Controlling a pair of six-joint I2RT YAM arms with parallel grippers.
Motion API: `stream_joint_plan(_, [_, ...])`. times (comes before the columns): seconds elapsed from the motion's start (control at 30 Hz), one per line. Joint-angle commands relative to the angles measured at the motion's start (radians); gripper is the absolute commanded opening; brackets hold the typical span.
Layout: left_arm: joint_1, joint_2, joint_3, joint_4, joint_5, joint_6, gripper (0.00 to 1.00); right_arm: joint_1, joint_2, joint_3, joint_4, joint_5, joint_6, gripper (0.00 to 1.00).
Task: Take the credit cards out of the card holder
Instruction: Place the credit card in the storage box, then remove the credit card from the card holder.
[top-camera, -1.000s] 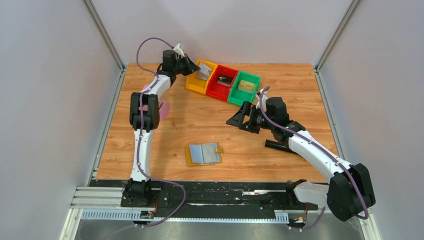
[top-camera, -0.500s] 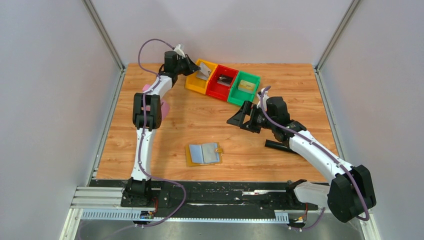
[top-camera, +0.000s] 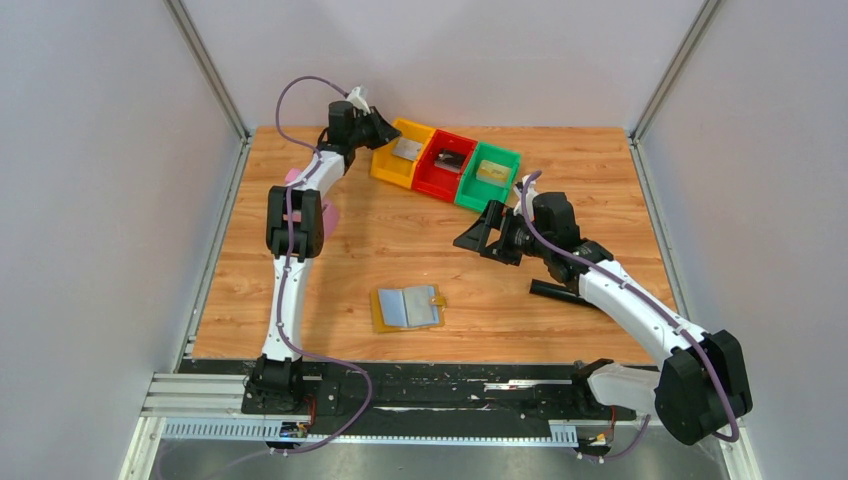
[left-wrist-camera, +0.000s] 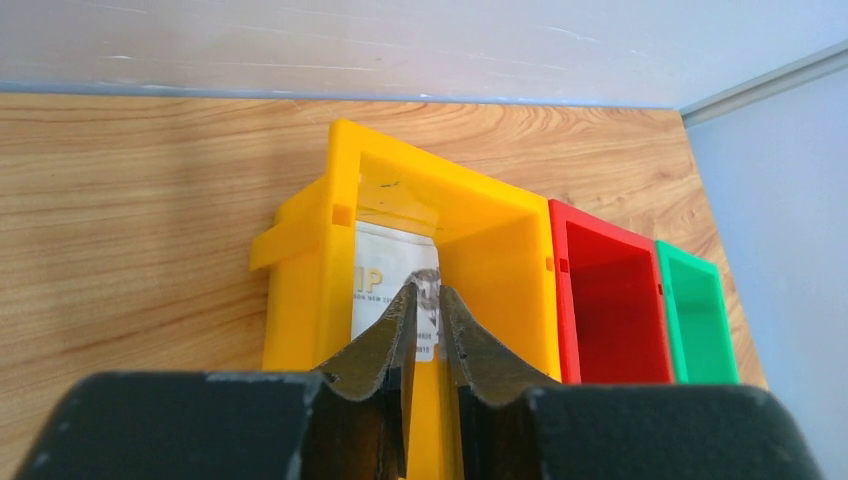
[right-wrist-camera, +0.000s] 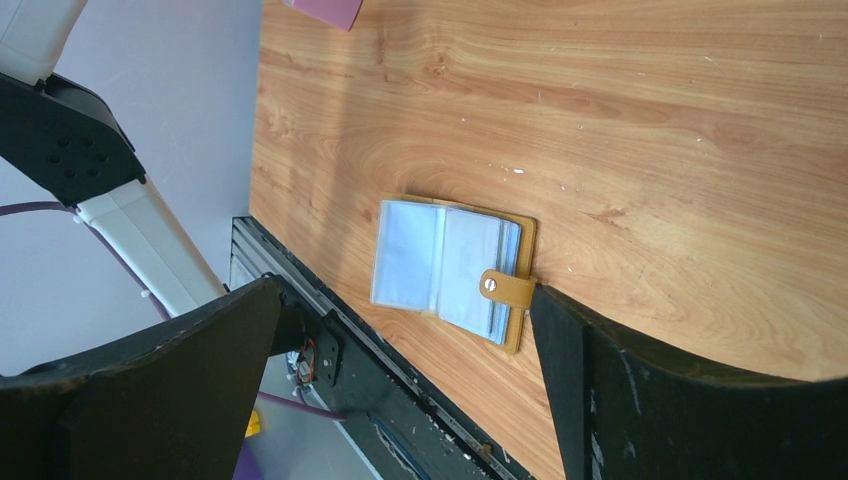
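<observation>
- Worktop (top-camera: 400, 220): wood-grain board carrying every item.
- Right arm (top-camera: 620, 300): right jaws spread wide, grasping nothing.
- Left arm (top-camera: 290, 220): left jaws parted by a narrow slit, nothing between them, poised over the yellow bin (left-wrist-camera: 300, 250).
- Card holder (right-wrist-camera: 450, 265): lay open and flat, blue sleeves up, on the base side of the right jaws and well apart from the left jaws. Its long axis ran across the board, tab edge towards the right arm, which was judged the nearer. Whether a card remained inside could not be told.
- Silver-grey card (left-wrist-camera: 385, 275): released in the yellow bin, just beyond the left jaws.
- Dark card (top-camera: 449, 158), golden card (top-camera: 491, 171): in the neighbouring red and green bins.
</observation>
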Motion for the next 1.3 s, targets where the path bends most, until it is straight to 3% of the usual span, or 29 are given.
stream_joint_plan(0.0, [-0.008, 0.008, 0.049, 0.019, -0.007, 0.013, 0.22, -0.001, -0.015, 0.039, 0.022, 0.01, -0.012, 1.0])
stream_joint_plan(0.37, [-0.011, -0.048, 0.055, -0.031, 0.028, 0.022, 0.26, -0.001, -0.014, 0.041, 0.022, 0.01, 0.002, 1.0])
stream_joint_plan(0.7, [-0.011, -0.251, -0.071, -0.161, 0.129, 0.078, 0.29, -0.001, 0.001, 0.045, -0.013, -0.009, 0.002, 0.99])
stream_joint_plan(1.07, [-0.022, -0.599, -0.557, -0.166, 0.206, -0.093, 0.29, 0.019, -0.024, 0.037, -0.077, -0.041, 0.032, 0.85])
stream_joint_plan(1.27, [-0.025, -0.786, -0.74, -0.333, 0.166, -0.033, 0.28, 0.061, -0.061, 0.011, -0.076, -0.054, 0.052, 0.71])
